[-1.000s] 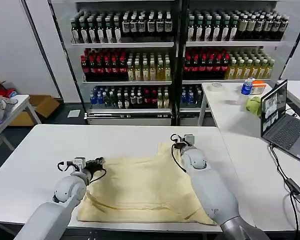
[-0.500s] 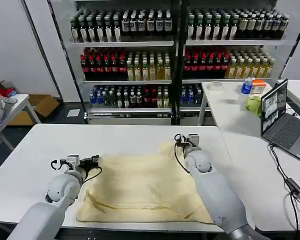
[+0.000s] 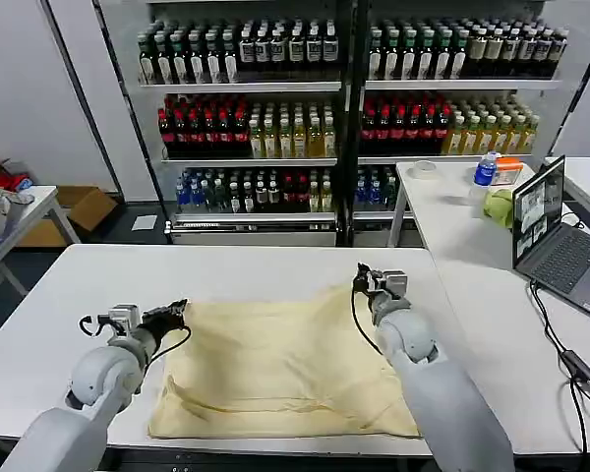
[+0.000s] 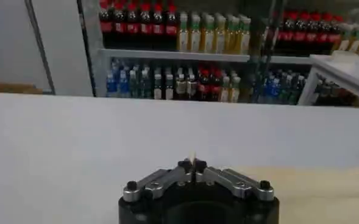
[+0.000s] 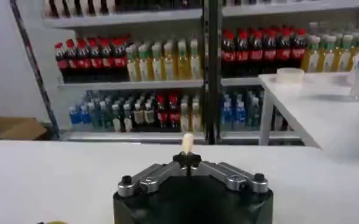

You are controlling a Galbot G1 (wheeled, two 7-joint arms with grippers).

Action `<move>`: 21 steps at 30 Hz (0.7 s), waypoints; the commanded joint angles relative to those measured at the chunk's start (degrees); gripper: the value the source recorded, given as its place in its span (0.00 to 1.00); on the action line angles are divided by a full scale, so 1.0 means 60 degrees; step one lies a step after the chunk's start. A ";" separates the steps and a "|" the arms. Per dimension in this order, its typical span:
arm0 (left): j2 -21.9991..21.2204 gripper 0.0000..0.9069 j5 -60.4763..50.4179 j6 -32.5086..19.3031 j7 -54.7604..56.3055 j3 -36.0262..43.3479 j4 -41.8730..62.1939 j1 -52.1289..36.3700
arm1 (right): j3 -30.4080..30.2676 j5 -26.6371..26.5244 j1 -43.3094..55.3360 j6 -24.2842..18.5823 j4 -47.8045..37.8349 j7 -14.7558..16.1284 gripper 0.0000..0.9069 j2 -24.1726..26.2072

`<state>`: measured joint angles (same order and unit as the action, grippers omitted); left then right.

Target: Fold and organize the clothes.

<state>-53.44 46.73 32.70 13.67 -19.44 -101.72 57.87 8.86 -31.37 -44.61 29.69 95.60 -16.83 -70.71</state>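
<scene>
Clothes (image 3: 275,369) — one cream garment, spread toward the table's (image 3: 59,295) near edge; left gripper (image 3: 167,317) and right gripper (image 3: 367,282) each pinch a far corner, jaws closed on fabric.

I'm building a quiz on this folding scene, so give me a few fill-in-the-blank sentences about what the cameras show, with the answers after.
1. The cream-yellow garment lies on a table whose colour is ____.
2. The left gripper pinches the garment's far ____ corner.
3. In its wrist view, the right gripper is shut on a sliver of ____ fabric.
4. The open laptop stands on the table to the robot's ____.

Missing words: white; left; cream-yellow; right
</scene>
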 commanded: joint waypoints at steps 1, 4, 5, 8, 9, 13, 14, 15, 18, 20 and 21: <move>0.0147 0.01 0.0110 -0.0008 -0.0056 -0.0944 -0.1383 0.1557 | 0.0342 -0.0043 -0.1421 0.0067 0.2119 -0.0011 0.00 0.0643; 0.0166 0.01 0.0099 -0.0009 -0.0095 -0.1139 -0.1687 0.1956 | 0.0540 -0.0066 -0.1925 0.0101 0.2585 -0.0024 0.00 0.0830; 0.0178 0.01 0.0091 -0.0010 -0.0116 -0.1188 -0.1785 0.2072 | 0.0566 -0.0064 -0.2064 0.0106 0.2705 -0.0025 0.00 0.0856; 0.0212 0.01 0.0080 -0.0015 -0.0178 -0.1326 -0.1942 0.2380 | 0.0692 -0.0055 -0.2548 0.0130 0.3109 -0.0026 0.00 0.0965; 0.0223 0.01 0.0080 -0.0015 -0.0187 -0.1357 -0.1980 0.2445 | 0.0747 -0.0046 -0.2736 0.0132 0.3249 -0.0027 0.00 0.1010; 0.0294 0.01 0.0082 -0.0014 -0.0235 -0.1492 -0.2151 0.2712 | 0.0945 -0.0045 -0.3305 0.0181 0.3747 -0.0049 0.00 0.1110; 0.0301 0.01 0.0079 -0.0015 -0.0237 -0.1511 -0.2198 0.2767 | 0.0970 -0.0045 -0.3368 0.0191 0.3805 -0.0052 0.00 0.1120; 0.0303 0.01 0.0077 -0.0013 -0.0243 -0.1522 -0.2232 0.2800 | 0.1014 -0.0044 -0.3489 0.0210 0.3896 -0.0062 0.00 0.1138; 0.0289 0.01 0.0013 -0.0013 -0.0296 -0.1567 -0.2357 0.3008 | 0.1173 -0.0031 -0.3765 0.0239 0.4161 -0.0063 0.00 0.1167; 0.0262 0.01 -0.0065 -0.0017 -0.0340 -0.1595 -0.2459 0.3172 | 0.1269 -0.0022 -0.3967 0.0275 0.4296 -0.0060 0.00 0.1166; 0.0246 0.01 -0.0085 -0.0019 -0.0352 -0.1597 -0.2478 0.3214 | 0.1301 -0.0016 -0.4031 0.0286 0.4316 -0.0063 0.00 0.1164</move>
<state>-51.81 46.82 32.66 11.91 -27.63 -113.38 72.01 14.96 -31.42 -62.65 31.28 115.96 -17.20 -64.71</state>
